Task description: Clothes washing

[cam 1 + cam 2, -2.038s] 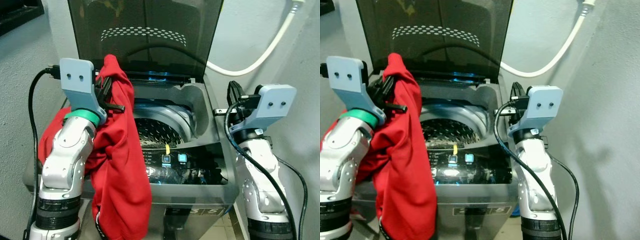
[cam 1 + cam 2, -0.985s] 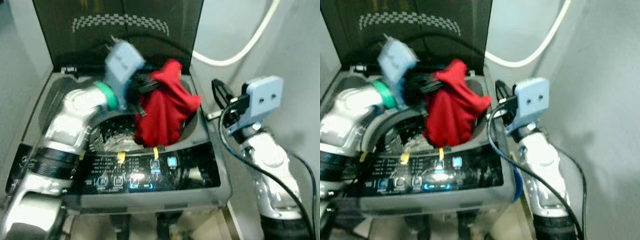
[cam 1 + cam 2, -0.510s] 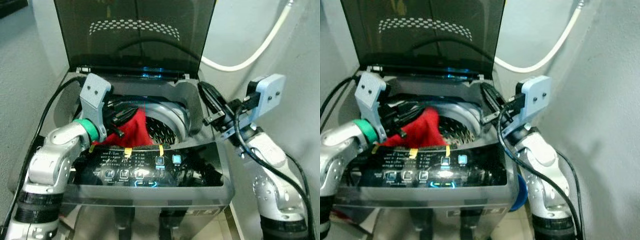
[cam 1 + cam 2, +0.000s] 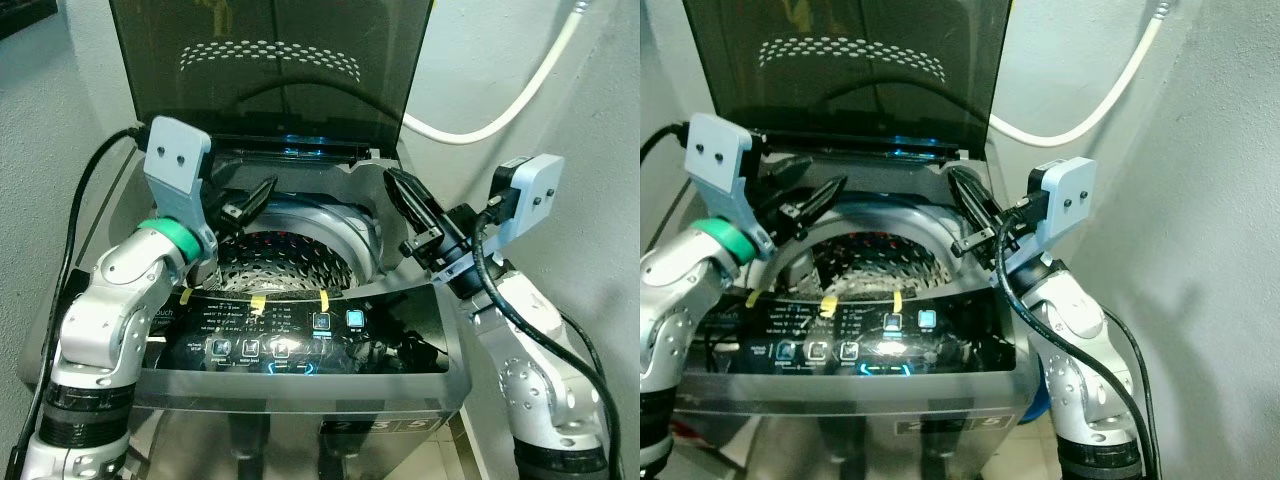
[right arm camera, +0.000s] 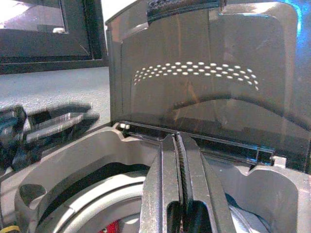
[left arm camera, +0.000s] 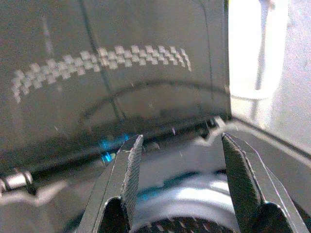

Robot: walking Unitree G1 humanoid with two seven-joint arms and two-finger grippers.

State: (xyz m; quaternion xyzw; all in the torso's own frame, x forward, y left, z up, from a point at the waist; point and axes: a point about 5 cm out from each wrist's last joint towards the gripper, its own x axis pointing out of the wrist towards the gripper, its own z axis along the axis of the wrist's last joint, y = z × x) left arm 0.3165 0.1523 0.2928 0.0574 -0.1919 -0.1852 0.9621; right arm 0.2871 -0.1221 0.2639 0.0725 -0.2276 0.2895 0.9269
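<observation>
Washer (image 4: 420,360): a top-loader stands right in front of the robot, against the wall, and its panel lights glow along the front edge.
Lid (image 4: 270,70): the dark, see-through lid is propped upright at the back, so the opening is free.
Hose (image 4: 520,90): a pale hose curves up the wall behind the machine, on the right.
Drum (image 4: 290,265): the perforated steel tub is open to view; a small patch of red cloth (image 5: 115,227) shows deep inside it in the right wrist view, so the garment seems to lie in the tub already.
Left gripper (image 4: 245,205): it hangs above the left rim of the drum, its fingers spread apart and nothing between them.
Right gripper (image 4: 405,195): it hovers over the right rim, angled toward the lid, with its two fingers pressed flat together and gripping nothing.
Panel (image 4: 290,345): a row of lit buttons with a few yellow tape marks above them, untouched by either arm.
Step in hand: loading looks finished to me; both arms are up clear of the tub with empty fingers.
Next move: I would guess the lid must come down, which calls for a gripper to reach its top edge and swing it forward, with both arms kept out of its path, and only then a press on the panel.
</observation>
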